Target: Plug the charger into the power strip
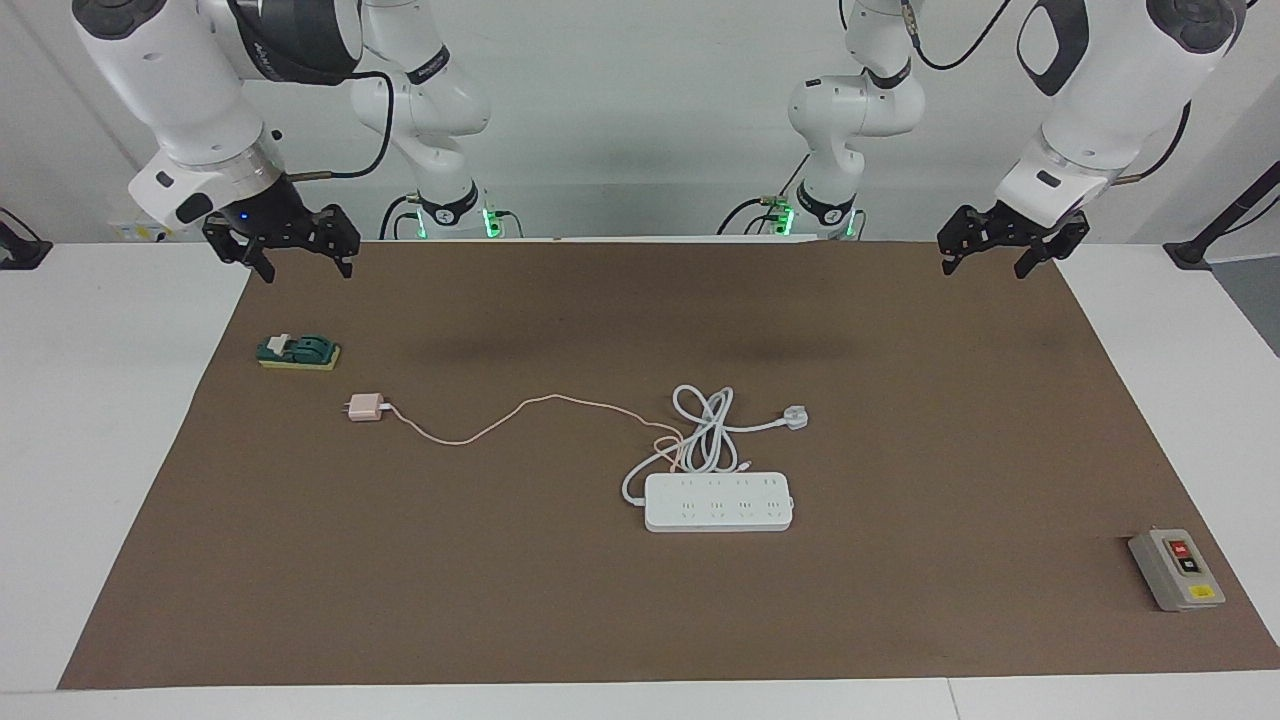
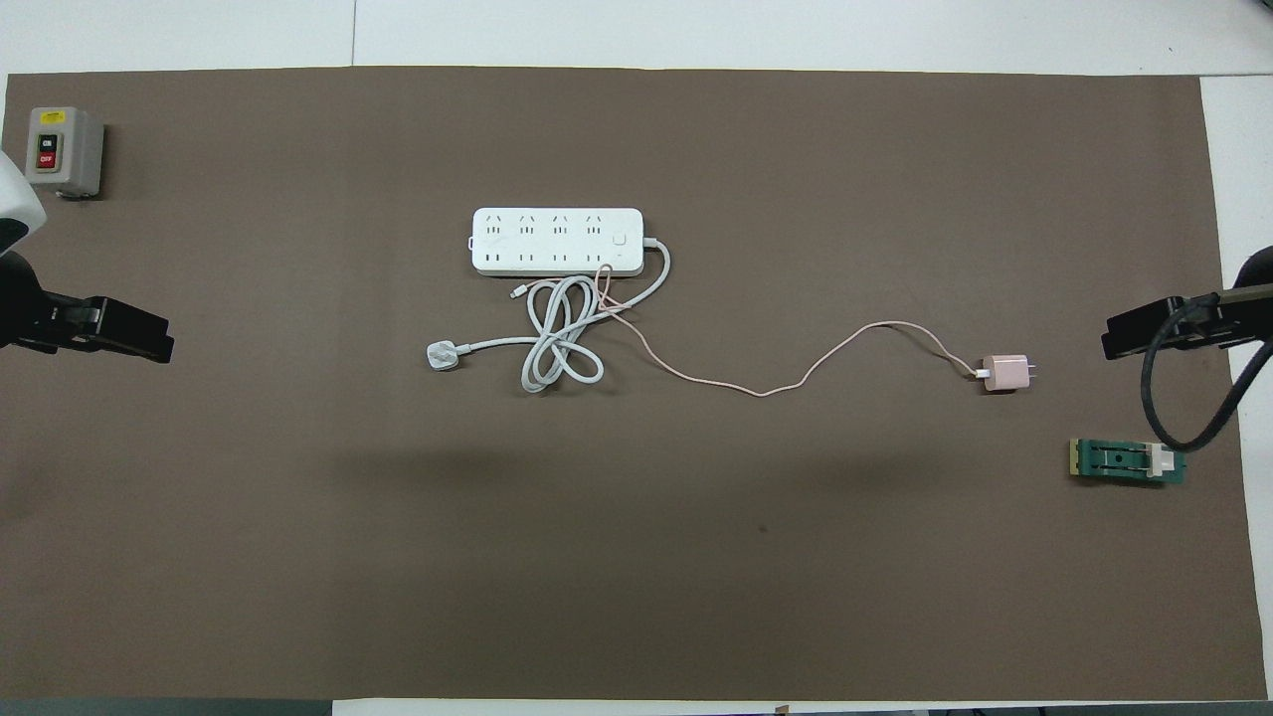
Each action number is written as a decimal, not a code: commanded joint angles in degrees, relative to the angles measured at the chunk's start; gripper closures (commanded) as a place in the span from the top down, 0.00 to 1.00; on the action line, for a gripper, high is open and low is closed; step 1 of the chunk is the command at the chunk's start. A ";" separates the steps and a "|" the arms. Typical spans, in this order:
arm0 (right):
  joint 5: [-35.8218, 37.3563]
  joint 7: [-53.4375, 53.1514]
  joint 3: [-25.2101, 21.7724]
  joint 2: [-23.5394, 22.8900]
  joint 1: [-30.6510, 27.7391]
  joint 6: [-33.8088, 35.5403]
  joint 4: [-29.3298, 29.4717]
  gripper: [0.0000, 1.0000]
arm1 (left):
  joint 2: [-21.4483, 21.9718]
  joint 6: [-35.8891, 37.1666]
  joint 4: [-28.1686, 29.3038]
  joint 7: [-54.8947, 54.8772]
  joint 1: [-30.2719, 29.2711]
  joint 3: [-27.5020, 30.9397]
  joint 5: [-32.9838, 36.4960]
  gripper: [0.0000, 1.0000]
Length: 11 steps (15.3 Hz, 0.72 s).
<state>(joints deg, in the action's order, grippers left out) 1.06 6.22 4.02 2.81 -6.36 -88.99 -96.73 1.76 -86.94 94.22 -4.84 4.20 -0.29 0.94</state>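
Note:
The charger (image 1: 365,407) (image 2: 1004,373), a small pink cube with its prongs pointing toward the right arm's end, lies flat on the brown mat. Its thin pink cable (image 1: 500,424) runs across to the coiled white cord (image 1: 705,430). The white power strip (image 1: 718,501) (image 2: 557,240) lies mid-table with its sockets facing up, just farther from the robots than that coil. My right gripper (image 1: 305,268) hangs open and empty over the middle of the mat's right side. My left gripper (image 1: 983,268) hangs open and empty over the middle of the mat's left side. Both arms wait.
A green-and-yellow block (image 1: 298,352) sits beside the charger, nearer to the robots. The white three-pin plug (image 1: 795,417) lies by the coil. A grey button box (image 1: 1176,570) stands at the left arm's end, farther out than the power strip. White table (image 1: 100,450) surrounds the mat.

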 commanded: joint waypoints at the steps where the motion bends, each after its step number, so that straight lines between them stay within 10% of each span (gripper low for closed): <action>1: -0.88 -0.69 0.29 0.80 -0.50 -0.75 -0.48 1.00 | 1.23 0.45 0.88 -0.26 -0.24 -0.06 -0.33 1.00; 11: -5.35 -13.20 0.20 0.80 -2.25 -0.40 -2.58 1.00 | 1.23 0.45 0.88 -0.26 -0.33 -0.06 -0.33 1.00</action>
<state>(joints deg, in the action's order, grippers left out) -1.56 -0.38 3.90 2.89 -7.13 -88.95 -97.10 1.76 -86.94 94.22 -4.84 4.20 -0.29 0.94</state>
